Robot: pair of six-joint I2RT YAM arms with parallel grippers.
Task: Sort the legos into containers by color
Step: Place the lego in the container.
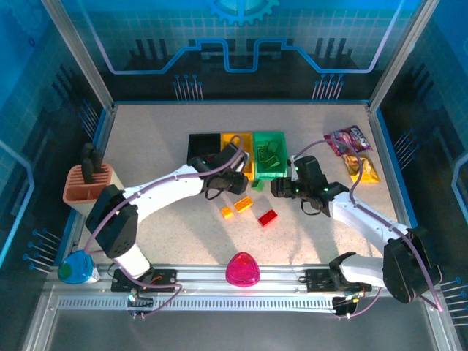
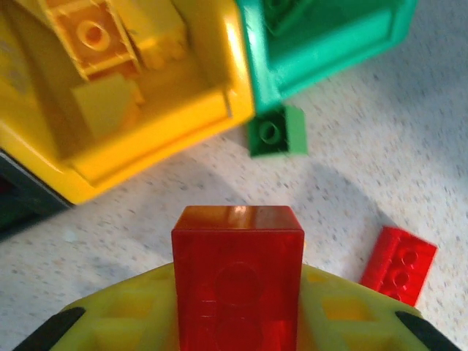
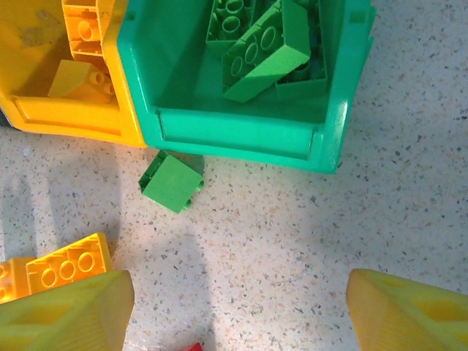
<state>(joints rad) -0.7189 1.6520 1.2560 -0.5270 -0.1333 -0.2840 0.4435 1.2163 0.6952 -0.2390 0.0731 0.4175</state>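
Left gripper (image 1: 231, 180) pinches a red brick (image 2: 238, 270), likely light and slick, by its flat sides; right gripper (image 3: 234, 314) gapes beside the green bin (image 3: 241, 135).

The red brick (image 2: 238, 270) in my left end effector (image 2: 238, 318) runs off the bottom edge. My right wrist catches a bare sliver of a second red brick (image 3: 192, 348). The black bin (image 1: 204, 145) is too dark inside to read.
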